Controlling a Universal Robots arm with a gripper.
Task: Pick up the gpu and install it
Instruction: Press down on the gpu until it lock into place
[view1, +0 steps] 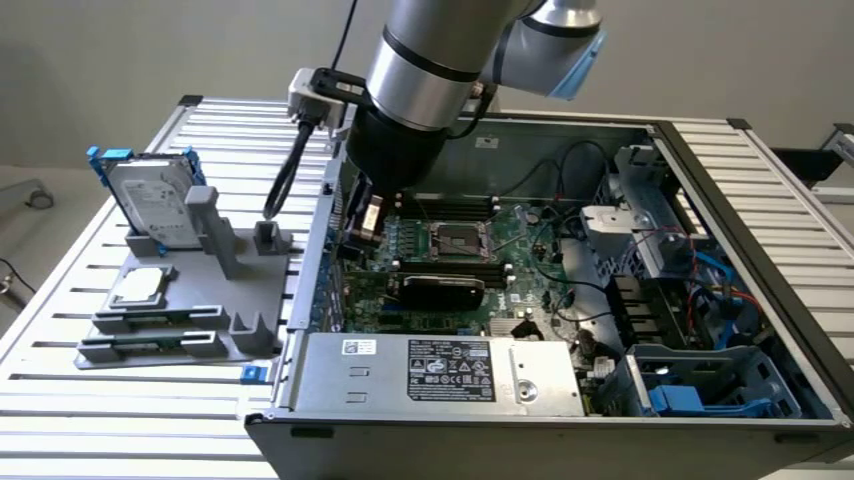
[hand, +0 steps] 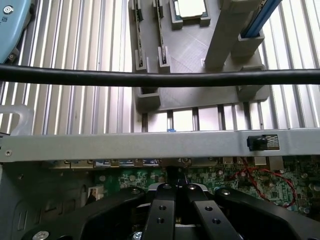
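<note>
Standing on a slatted metal table (view1: 134, 400): an open computer case (view1: 747, 300), with a green motherboard (view1: 454, 260) lying inside and an empty processor socket (view1: 451, 239) sitting near its middle. Lying along the near edge of the case, a silver power supply (view1: 441, 372) (label facing up). Running at the exterior view's right, blue drive bays (view1: 694, 385) and some dark cables. Resting beside the case, at the exterior view's left, a grey parts holder (view1: 187, 300), carrying a hard drive in a blue frame (view1: 144, 195) upright, a square processor chip (view1: 142, 287) lying flat, and two memory sticks (view1: 150, 332) in slots.

One hard drive (view1: 150, 200), one processor chip (view1: 140, 287), one computer case (view1: 561, 410).
</note>
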